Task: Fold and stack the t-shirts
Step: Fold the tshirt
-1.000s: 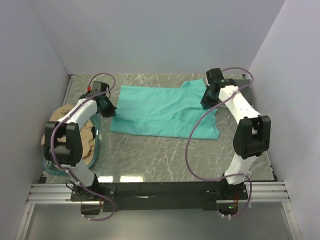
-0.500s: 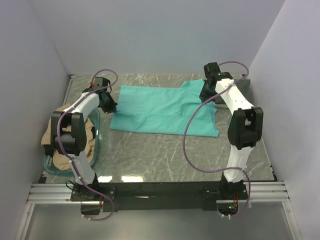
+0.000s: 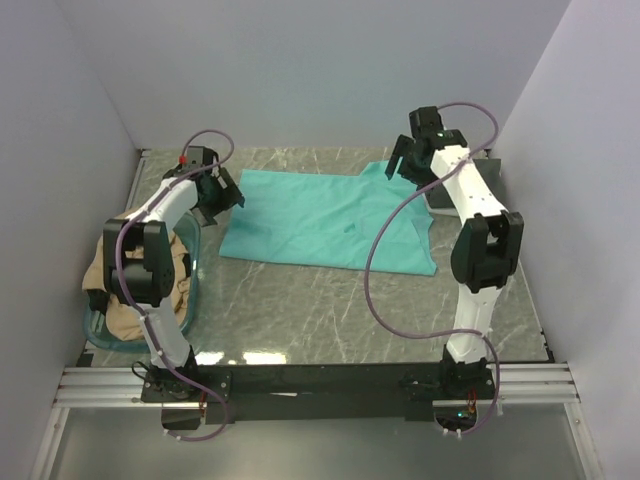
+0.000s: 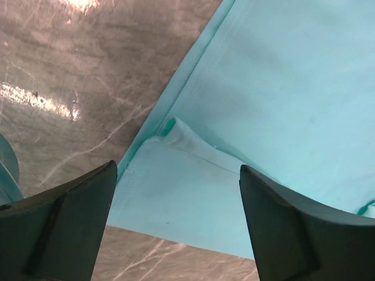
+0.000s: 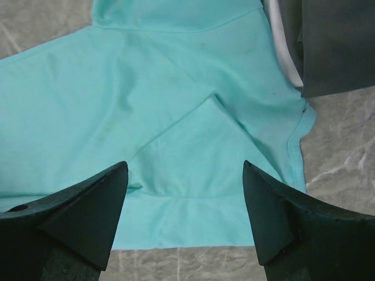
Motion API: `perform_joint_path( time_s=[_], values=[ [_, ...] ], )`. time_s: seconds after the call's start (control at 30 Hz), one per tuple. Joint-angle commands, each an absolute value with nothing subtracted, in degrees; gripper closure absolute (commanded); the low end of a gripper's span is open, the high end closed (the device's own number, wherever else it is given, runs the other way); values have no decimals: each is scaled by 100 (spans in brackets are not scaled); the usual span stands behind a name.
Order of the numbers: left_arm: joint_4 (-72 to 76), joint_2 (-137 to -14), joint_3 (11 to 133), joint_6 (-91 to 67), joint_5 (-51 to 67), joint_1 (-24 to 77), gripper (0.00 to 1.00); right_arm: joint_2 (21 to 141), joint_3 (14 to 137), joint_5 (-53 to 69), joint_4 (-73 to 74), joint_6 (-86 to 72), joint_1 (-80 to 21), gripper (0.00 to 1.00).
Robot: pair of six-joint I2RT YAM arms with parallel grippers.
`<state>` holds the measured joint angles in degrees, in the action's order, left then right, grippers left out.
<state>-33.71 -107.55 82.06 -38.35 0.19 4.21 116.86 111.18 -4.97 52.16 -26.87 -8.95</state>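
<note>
Both grippers have just let go. A second ago the left gripper [image 3: 228, 196] and the right gripper [image 3: 403, 162] were closed on the teal t-shirt [image 3: 320, 215]. Now each stands with its jaws wide apart and nothing between them, lifted clear of the cloth near the shirt's far edge, in the upper middle of the top view. They have also drawn back toward the far wall from where they were.

The shirt lies spread on the table [image 3: 330, 310], flatter than before. The left wrist view shows a small rolled hem at a turned-in corner, and the right wrist view shows a sleeve flap folded over the body. I read this as one fold just laid down and released. The shirt is wide and only partly folded, so more folds probably remain before it can be stacked.

The one container is the plastic basket [image 3: 192, 262], at the left edge of the top view. A tan t-shirt [image 3: 108, 300] is heaped loosely in it, spilling over the rim and partly hidden by the left arm. I cannot tell whether anything lies beneath it.

At the upper right of the right wrist view, a dark grey t-shirt [image 5: 334, 47] sits just beside the teal one, with a sliver of white cloth [image 5: 282, 55] showing at its edge.
</note>
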Motion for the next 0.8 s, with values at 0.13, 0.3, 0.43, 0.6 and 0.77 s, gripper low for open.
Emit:
perform_joint_path(
  time_s=[0.13, 0.3, 0.43, 0.6, 0.77],
  values=[
    [-3182, -10319, 8411, -3595, 97, 650, 8, 10372, 10162, -18, 4344, -2557, -861, 15],
    [-2813, -10266, 8236, -3630, 254, 1045, 6, 9984, 8931, 412, 3973, -2698, -975, 17],
    [-2435, -10362, 8121, -3700, 692, 1256, 6, 9923, 8333, 615, 3631, -2856, -1081, 18],
    [-2224, -10705, 7981, -3718, 782, 1424, 5, 10125, 7937, 940, 3331, -3014, -1099, 18],
    [-1925, -10705, 7533, -3753, 747, 1424, 5, 10415, 7814, 1037, 3261, -3041, -1107, 18]
  ],
)
